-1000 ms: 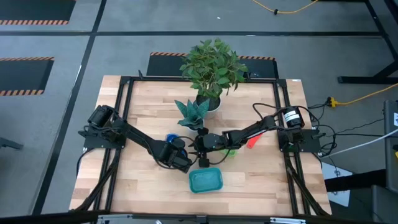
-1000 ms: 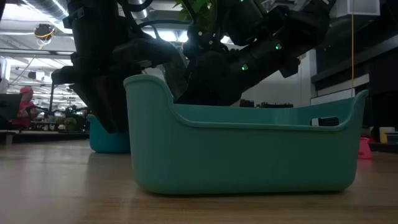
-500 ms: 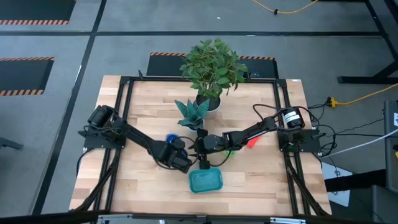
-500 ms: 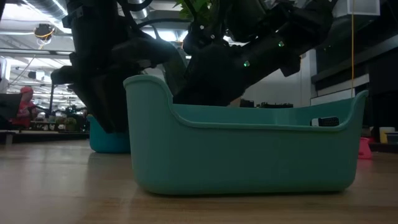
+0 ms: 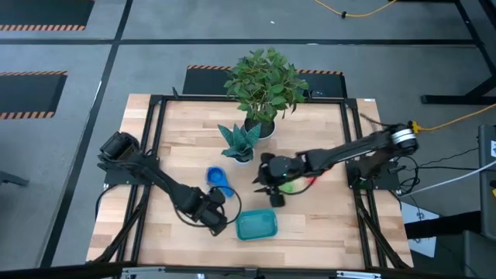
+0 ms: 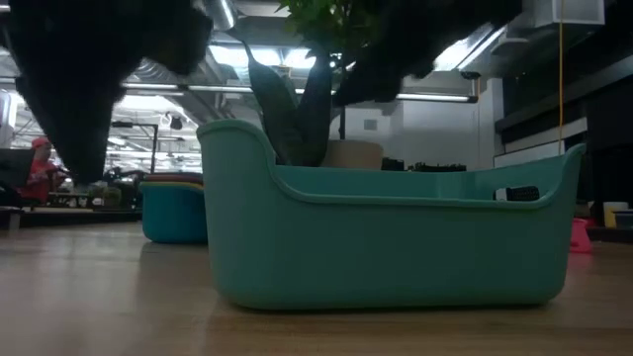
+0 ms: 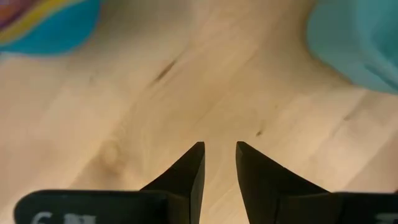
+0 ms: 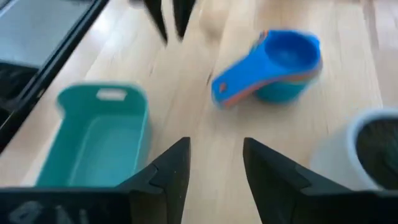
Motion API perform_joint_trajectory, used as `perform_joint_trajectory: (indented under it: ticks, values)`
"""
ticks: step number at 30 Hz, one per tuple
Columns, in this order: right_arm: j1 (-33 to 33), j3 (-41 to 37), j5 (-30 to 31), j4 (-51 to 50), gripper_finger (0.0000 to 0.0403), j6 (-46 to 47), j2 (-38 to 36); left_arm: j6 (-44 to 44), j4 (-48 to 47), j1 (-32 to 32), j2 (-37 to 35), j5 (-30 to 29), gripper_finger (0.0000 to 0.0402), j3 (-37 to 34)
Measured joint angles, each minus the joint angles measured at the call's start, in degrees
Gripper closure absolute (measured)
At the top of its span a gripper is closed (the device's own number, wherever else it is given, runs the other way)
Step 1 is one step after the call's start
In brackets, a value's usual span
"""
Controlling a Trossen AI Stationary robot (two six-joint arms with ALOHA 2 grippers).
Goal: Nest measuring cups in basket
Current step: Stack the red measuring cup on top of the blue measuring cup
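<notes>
Currently both arms sit over the desk, neither carrying anything.

Left end effector: low over bare wood, just beside the basket's left end. In its wrist view the fingertips stand a narrow gap apart with only wood grain between them: released, nothing grasped. A corner of the basket lies ahead to one side, and the edge of the cup stack to the other.

Right end effector: raised, just behind the basket and to the right of the cups. Its fingers are partly open with nothing between them: released. Ahead of it the wrist view shows the basket, hollow and with no cups inside, and the cups lying on the wood.

Cups: nested as one stack, blue one on top, handle pointing towards the basket, coloured rims showing beneath. They rest on the desk behind the left end effector, apart from the basket, not in it. In the low view the stack sits behind the basket's left end.

A green item lies under the right arm near its end effector; I cannot tell what it is.

White pot stands beyond the cups, near the right end effector.
</notes>
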Motion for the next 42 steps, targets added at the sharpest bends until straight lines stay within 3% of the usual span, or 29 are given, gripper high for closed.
perform_joint_trajectory:
  ticks: [9,17,20,27,36,42]
  values:
    - [0.0,0.0,2.1,-31.2,0.025,13.3,-16.2,2.8,3.4,-1.3,-2.5,-11.3,0.0317,0.1]
    - [-1.9,0.0,18.7,-58.0,0.025,23.9,-26.5,2.8,3.7,-0.6,-2.5,-12.5,0.0317,0.0]
    - [-4.4,-0.3,22.0,-65.3,0.025,30.1,-28.9,2.8,3.9,-0.6,-2.5,-13.0,0.0317,0.0]
    - [-11.5,-10.2,19.9,-64.5,0.025,33.6,-33.9,2.8,4.0,-0.6,-2.5,-13.5,0.0317,0.0]
    - [-21.2,-23.0,7.2,-56.9,0.025,34.7,-34.6,5.4,4.1,-0.6,-2.5,-13.5,0.0317,0.0]
    - [-23.8,-26.6,7.1,-48.5,0.025,34.6,-34.6,5.6,4.2,-0.5,-2.5,-13.6,0.0317,0.0]
